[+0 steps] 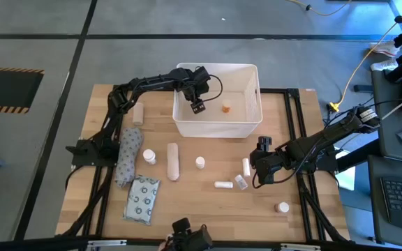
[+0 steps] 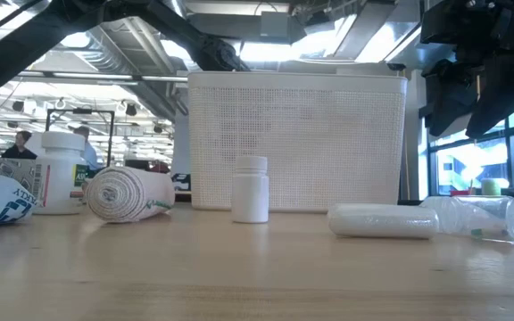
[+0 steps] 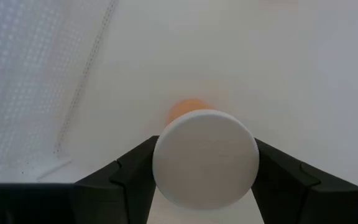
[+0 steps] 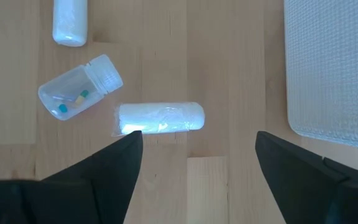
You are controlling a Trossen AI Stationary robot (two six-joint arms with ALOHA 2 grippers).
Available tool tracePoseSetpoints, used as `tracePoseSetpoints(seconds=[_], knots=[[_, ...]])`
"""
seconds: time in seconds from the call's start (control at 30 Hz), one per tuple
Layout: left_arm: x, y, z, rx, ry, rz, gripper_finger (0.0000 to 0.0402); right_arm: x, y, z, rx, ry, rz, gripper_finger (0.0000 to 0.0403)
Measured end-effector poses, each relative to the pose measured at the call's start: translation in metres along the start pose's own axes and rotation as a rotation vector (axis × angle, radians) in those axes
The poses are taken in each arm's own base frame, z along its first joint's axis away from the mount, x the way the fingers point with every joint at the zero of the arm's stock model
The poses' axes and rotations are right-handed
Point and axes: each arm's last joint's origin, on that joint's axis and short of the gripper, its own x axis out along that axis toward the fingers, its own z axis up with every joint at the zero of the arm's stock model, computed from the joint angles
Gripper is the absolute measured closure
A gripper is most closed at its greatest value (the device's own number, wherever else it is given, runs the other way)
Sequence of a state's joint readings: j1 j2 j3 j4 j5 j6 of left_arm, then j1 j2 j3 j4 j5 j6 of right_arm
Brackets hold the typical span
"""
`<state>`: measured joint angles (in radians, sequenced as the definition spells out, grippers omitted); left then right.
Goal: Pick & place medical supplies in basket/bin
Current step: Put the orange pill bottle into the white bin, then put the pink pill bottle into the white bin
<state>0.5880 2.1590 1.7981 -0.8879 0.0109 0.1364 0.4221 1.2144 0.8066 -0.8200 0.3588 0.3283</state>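
the left gripper (image 1: 198,106) is hanging over the white tub (image 1: 251,124), its fingers (image 3: 129,180) closing on a white bottle (image 3: 205,158) by its sides, so the bottle's round end is facing the wrist camera. holding it low inside the walls probably means the drop will be short and it will not bounce out. an orange-capped item (image 1: 226,108) is already lying on the tub floor just beyond.

the right gripper (image 1: 262,155) is hovering with fingers spread wide and empty above a wrapped white roll (image 4: 160,117) on the table, near the tub's front corner. a clear vial (image 4: 79,94) with coloured pills is lying just beside that roll and may be crowding the grasp. a bandage roll (image 2: 128,193), a small white bottle (image 2: 251,188) and a ring-patterned packet (image 1: 142,200) are waiting on the wood.
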Motion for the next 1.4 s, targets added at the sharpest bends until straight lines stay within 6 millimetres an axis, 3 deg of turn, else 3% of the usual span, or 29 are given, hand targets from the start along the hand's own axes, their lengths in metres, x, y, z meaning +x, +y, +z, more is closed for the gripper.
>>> tracePoseSetpoints(seconds=[0.4, 0.93, 1.2, 1.4], knots=[[0.0, -0.002, 0.0, -0.037, 0.003, -0.003, 0.0176, 0.0, 0.0, 0.0, 0.002, 0.0, 0.0, 0.009], [-0.002, -0.002, 0.0, -0.042, 0.002, -0.01, 0.0121, 0.0, 0.0, 0.0, 0.003, 0.0, 0.0, 0.009], [-0.026, -0.003, 0.0, -0.04, -0.043, -0.011, 0.0118, 0.0, 0.0, 0.0, 0.003, 0.0, 0.0, 0.009], [-0.075, -0.006, -0.001, 0.001, -0.158, -0.08, 0.0119, 0.0, 0.0, 0.0, 0.004, 0.0, 0.0, 0.009]])
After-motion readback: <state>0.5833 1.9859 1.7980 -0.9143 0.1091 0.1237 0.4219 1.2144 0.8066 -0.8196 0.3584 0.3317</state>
